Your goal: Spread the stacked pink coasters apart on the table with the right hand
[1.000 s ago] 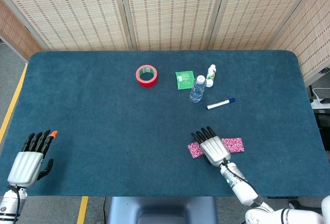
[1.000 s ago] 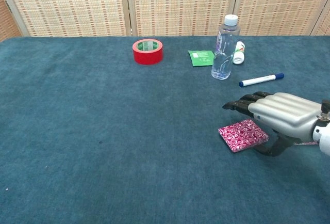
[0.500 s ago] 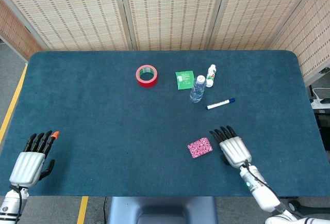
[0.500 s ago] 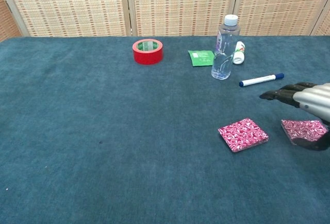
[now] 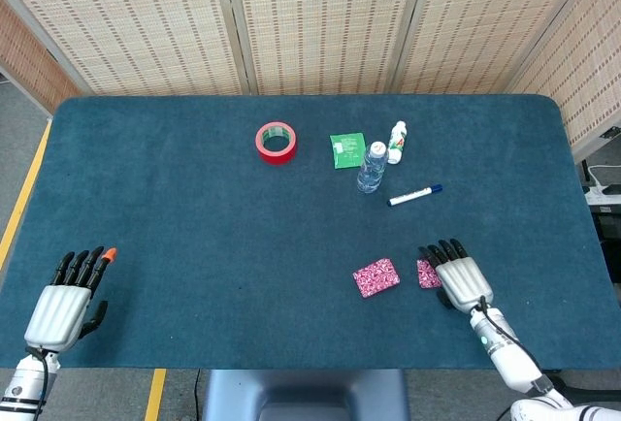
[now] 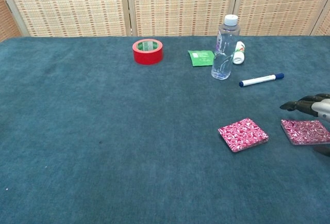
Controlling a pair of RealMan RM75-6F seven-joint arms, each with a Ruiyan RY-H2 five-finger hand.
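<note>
Pink coasters lie apart on the blue table [image 5: 194,208] near its front right: going from left to right, the left coaster [image 5: 375,276] sits flat by itself, a clear strip of cloth follows, then the right coaster [image 5: 428,273] lies with its right part under the fingers of the right hand [image 5: 462,278]. From the chest camera that right coaster [image 6: 305,131] shows nearly whole, with the dark fingertips [image 6: 299,104] hovering just past its far edge at the frame's border, so whether they touch it cannot be told. Both coasters are squarish pads with a pink and white swirl print; the left one [image 6: 243,134] looks thicker and is turned cornerwise. The right hand lies palm down, fingers straight and slightly apart, holding nothing. Far to the left, the left hand [image 5: 66,307] hovers over the table's front corner, fingers straight and close together, empty
</note>
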